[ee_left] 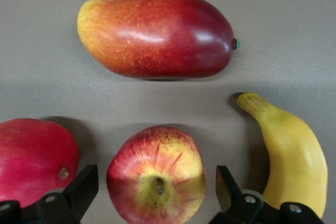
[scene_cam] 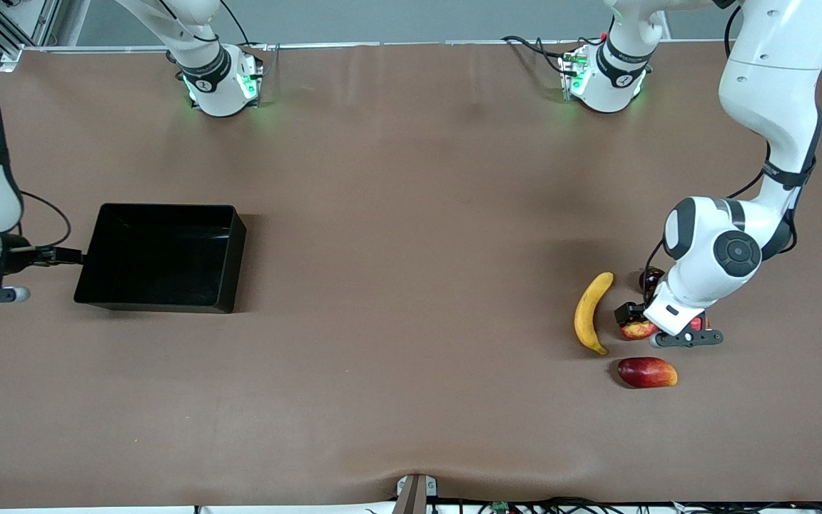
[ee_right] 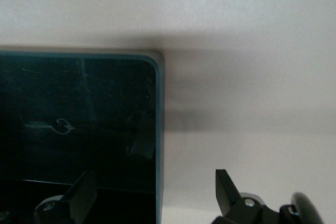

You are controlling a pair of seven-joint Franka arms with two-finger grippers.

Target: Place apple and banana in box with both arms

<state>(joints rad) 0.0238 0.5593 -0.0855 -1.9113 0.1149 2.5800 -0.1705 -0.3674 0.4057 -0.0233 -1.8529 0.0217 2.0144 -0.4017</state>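
Box (scene_cam: 161,257): empty, at the right arm's end of the table.
Right gripper (ee_right: 152,192): spread, straddling the box's wall.
Banana (scene_cam: 591,312): beside the apple, long axis running toward the front camera.
Left gripper (ee_left: 156,187): spread, apple (ee_left: 156,179) between its fingers, not yet pinched.

Front view: high, facing both arms; left wrist close over apple (ee_left: 156,174), banana (ee_left: 291,153); right wrist over box (ee_right: 79,129) corner.
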